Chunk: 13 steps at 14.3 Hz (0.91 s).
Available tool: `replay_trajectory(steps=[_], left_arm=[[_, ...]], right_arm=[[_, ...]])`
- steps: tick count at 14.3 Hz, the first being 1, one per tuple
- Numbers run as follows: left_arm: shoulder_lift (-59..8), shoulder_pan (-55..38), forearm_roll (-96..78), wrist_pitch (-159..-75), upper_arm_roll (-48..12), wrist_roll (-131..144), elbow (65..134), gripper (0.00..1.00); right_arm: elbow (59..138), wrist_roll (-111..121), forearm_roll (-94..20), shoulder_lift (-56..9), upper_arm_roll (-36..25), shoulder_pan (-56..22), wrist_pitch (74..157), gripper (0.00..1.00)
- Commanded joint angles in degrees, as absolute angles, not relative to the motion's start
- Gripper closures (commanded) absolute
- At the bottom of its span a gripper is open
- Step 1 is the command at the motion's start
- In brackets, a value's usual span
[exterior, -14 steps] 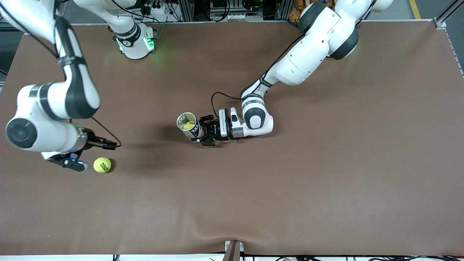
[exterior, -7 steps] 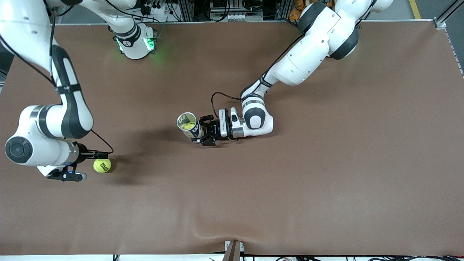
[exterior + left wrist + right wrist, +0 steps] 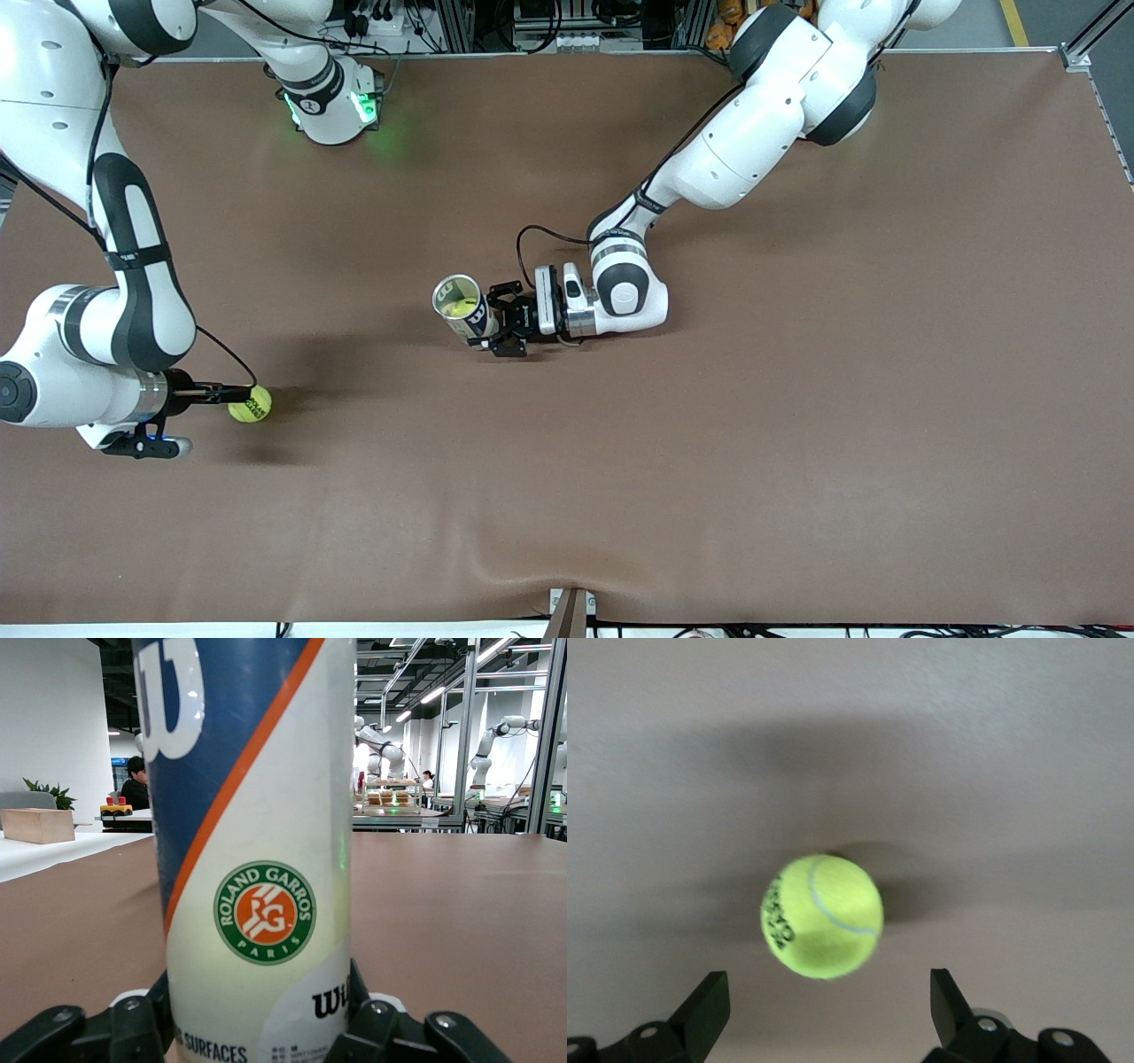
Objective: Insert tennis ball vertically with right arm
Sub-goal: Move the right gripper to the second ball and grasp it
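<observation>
The right gripper (image 3: 824, 1014) hangs low over the brown cloth-covered table (image 3: 797, 443), close to the edge at the right arm's end, with its two black fingers (image 3: 704, 1005) spread wide. Between those fingertips but clear of both, a fuzzy yellow-green tennis ball with black lettering (image 3: 821, 915) lies on the table, untouched by the fingers. In the front view the same ball (image 3: 251, 403) sits just beside the tip of the right arm's wrist, well apart from the middle of the table and nearer to the front camera than the can.

The left gripper (image 3: 496, 328) is down at the middle of the table, its black fingers (image 3: 133, 1028) pinching the lower body of a tall cylindrical ball can in blue, white and orange with a round green and orange emblem (image 3: 257, 850). The can (image 3: 461, 310) stands upright on its base, its open top facing up, and a yellow-green ball shows inside it. The left arm reaches down from its base at the table's top edge.
</observation>
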<state>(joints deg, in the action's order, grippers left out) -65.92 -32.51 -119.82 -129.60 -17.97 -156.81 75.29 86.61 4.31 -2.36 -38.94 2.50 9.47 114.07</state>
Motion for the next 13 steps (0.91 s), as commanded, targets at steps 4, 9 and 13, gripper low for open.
replay_trajectory(steps=[4, 9, 13], left_arm=[[-66.97, -32.7, -121.82, -130.17, -17.4, -163.39, 74.88, 0.29], [-67.06, -32.7, -121.82, -130.17, -17.4, -163.39, 74.97, 0.29], [-67.06, -32.7, -121.82, -130.17, -17.4, -163.39, 74.97, 0.29]], right_arm=[[86.13, 4.22, -3.96, -42.45, 3.16, 9.93, 119.79, 0.0], [87.09, 4.66, -3.43, -43.77, 3.16, 9.93, 119.79, 0.0], [87.36, 4.66, -3.43, -43.94, 3.16, 9.93, 119.88, 0.0]])
